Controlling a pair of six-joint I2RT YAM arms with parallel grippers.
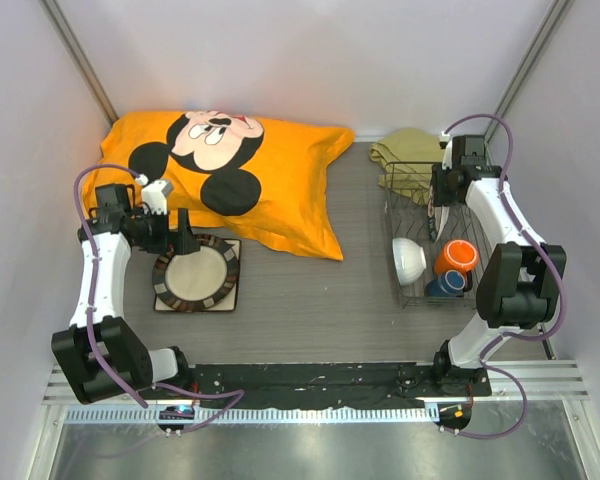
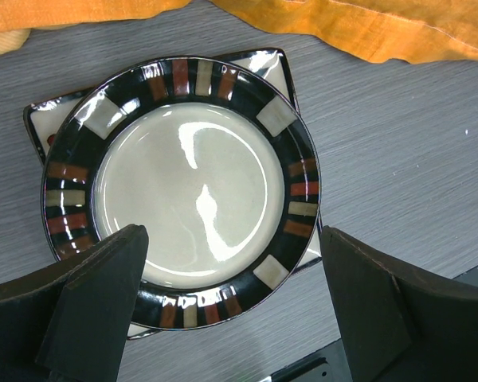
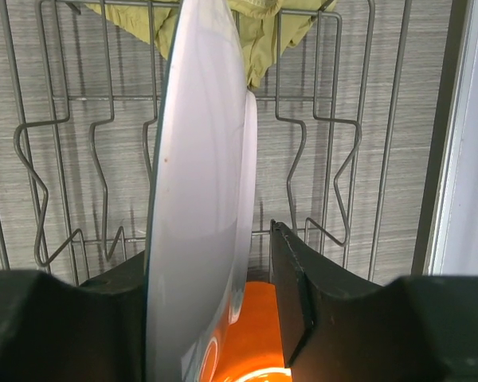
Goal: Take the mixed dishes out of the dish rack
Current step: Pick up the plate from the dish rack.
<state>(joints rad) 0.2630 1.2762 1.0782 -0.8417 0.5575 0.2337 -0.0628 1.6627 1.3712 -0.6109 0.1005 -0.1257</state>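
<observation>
The white plate with a dark patterned rim [image 1: 196, 272] lies flat on the square cream plate [image 1: 230, 300], left of centre on the table. My left gripper [image 1: 183, 235] hovers just above their far edge, open and empty. In the left wrist view the patterned plate [image 2: 183, 183] lies between my spread fingers [image 2: 103, 294]. The dish rack [image 1: 390, 200] stands at the right and holds a white bowl [image 1: 409, 258], an orange mug [image 1: 456, 256], a dark-blue cup [image 1: 446, 284] and a plate standing on edge [image 3: 199, 199]. My right gripper [image 3: 211, 270] straddles that plate, with a gap at the right finger.
A large orange cartoon pillow [image 1: 240, 170] lies at the back left, close to the stacked plates. An olive-green cloth [image 1: 405, 150] lies behind the rack. White walls close in both sides. The orange mug [image 3: 259, 334] sits in front of my right gripper.
</observation>
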